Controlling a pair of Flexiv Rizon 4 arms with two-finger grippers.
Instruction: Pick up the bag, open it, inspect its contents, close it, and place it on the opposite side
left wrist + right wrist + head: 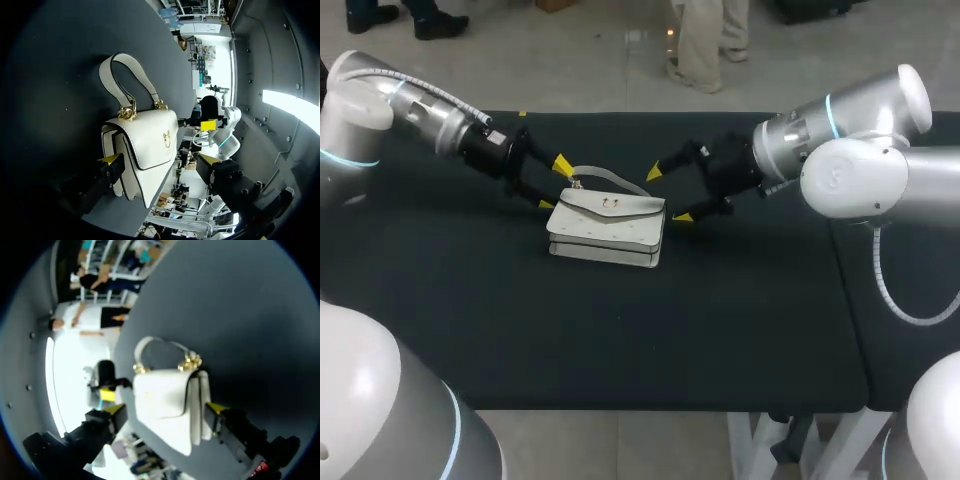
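While both pairs of yellow-tipped fingers (563,165) stand spread, left gripper (554,185) and right gripper (668,195) flank a white handbag (608,232).
Handbag lies flap (610,208) up toward the table's (620,340) far edge; an uneven squeeze could skid it or pin the flap.

White bag (607,228) right ahead of the left gripper (555,185), right gripper (668,195) blocking its far end, both spread wide, handle (610,176) arched between them, bare table (620,330) free beside each.
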